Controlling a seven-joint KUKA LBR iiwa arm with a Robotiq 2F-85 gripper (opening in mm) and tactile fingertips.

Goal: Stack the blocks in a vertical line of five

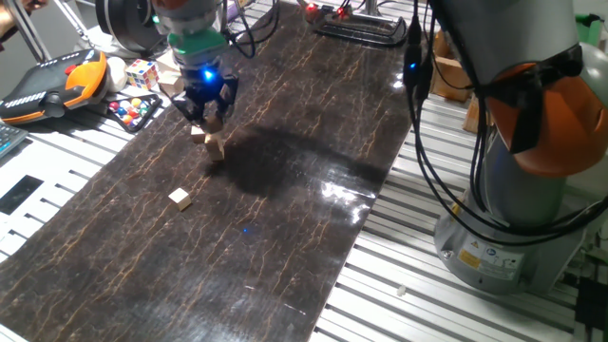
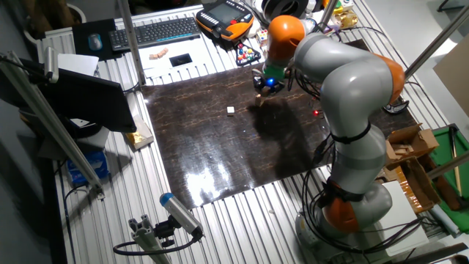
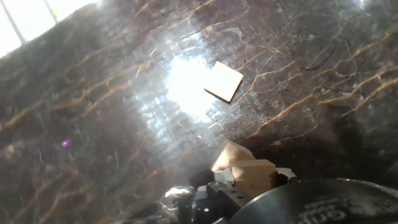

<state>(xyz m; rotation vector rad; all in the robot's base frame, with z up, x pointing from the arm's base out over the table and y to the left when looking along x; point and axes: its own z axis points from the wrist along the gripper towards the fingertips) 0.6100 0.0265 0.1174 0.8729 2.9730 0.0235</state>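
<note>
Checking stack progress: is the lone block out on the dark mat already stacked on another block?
No, the lone block lies flat on the mat, alone.

Blocks: five cannot be counted. One fixed view shows a lone block [image 1: 180, 198] and a small pile [image 1: 211, 141] under the gripper [image 1: 207, 112], its number unclear. The other fixed view: lone block [image 2: 231, 111] a mere speck; pile too small to resolve. Hand view: gripper body cut off at the bottom edge, jaws blurred; glare washes out the desk [image 3: 186, 87].
</note>
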